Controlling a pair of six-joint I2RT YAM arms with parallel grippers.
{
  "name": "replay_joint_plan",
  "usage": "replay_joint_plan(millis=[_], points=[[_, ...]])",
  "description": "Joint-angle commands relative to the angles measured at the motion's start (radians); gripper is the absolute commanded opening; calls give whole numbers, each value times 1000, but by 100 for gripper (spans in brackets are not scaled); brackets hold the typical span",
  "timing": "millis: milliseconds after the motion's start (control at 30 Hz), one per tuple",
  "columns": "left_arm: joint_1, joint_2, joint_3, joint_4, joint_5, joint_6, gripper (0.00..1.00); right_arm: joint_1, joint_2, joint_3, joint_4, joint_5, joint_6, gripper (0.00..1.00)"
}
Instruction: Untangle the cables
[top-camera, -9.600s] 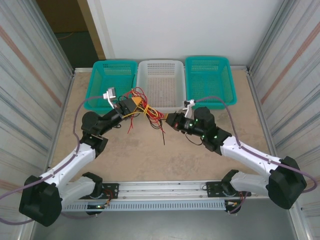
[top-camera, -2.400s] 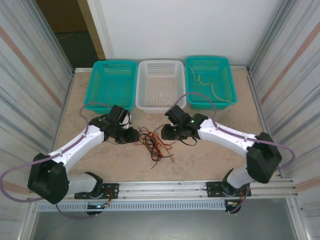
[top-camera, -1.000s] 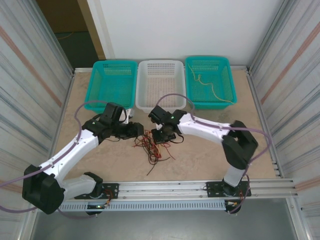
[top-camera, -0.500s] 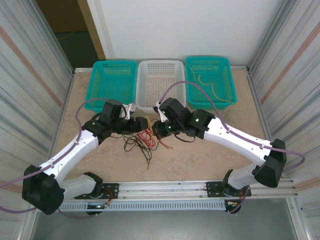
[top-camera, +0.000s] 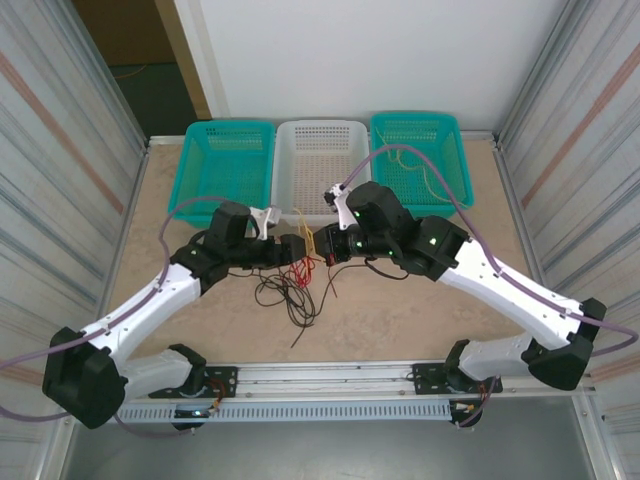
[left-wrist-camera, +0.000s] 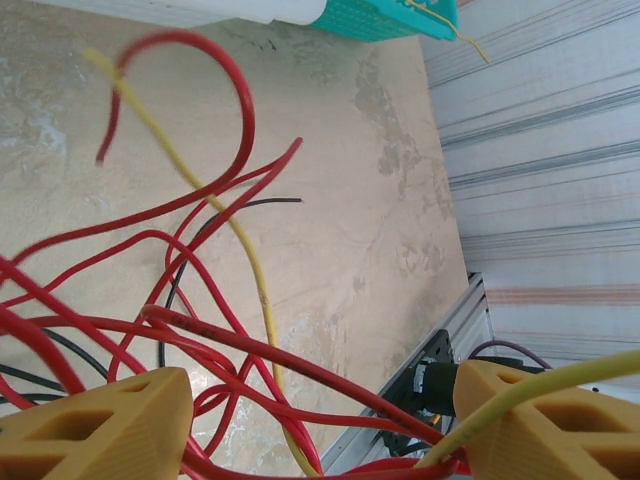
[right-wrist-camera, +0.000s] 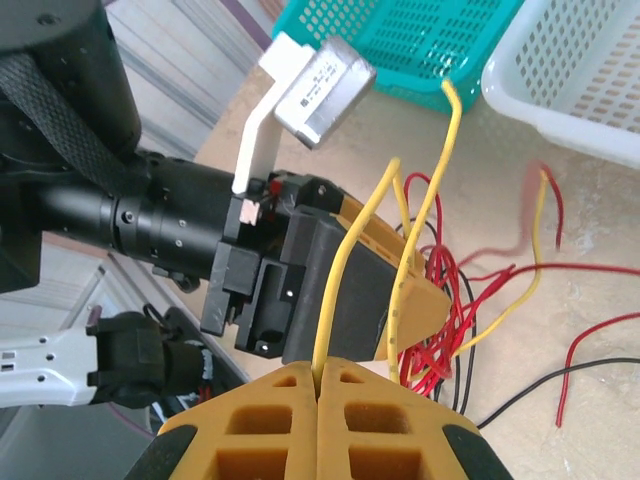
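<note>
The cables (top-camera: 292, 285), thin red, black and yellow wires, hang in a tangle between the two grippers and trail onto the table. My left gripper (top-camera: 299, 249) stands open; in the left wrist view red cables (left-wrist-camera: 200, 250) and a yellow one (left-wrist-camera: 250, 262) cross the gap between its fingers (left-wrist-camera: 95, 425). My right gripper (top-camera: 326, 244) faces it, almost touching. In the right wrist view that gripper (right-wrist-camera: 318, 372) is shut on a yellow cable (right-wrist-camera: 345, 255), which rises in front of the left gripper's orange finger (right-wrist-camera: 405, 285). Red loops (right-wrist-camera: 440, 350) hang behind.
Three baskets line the back: teal (top-camera: 230, 160), white (top-camera: 322, 165), and teal (top-camera: 440, 190) with a yellow cable (top-camera: 420, 172) lying in it. Metal walls close both sides. A rail (top-camera: 330, 378) runs along the near edge.
The left jaws have opened. The right gripper, still shut, has risen with the yellow cable. Part of the tangle has lifted off the table with it.
</note>
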Motion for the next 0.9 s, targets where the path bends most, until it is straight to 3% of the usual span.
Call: replay_joint_plan(millis=[0, 267, 567, 867], points=[[-3, 17, -14, -21, -19, -2, 67, -5, -66, 30, 53, 20, -21, 0], [-2, 29, -49, -115, -97, -11, 67, -6, -215, 8, 139, 34, -53, 0], [4, 35, -82, -161, -164, -32, 65, -51, -320, 29, 98, 79, -86, 0], [20, -37, -110, -171, -98, -47, 64, -92, -350, 16, 72, 88, -85, 0]])
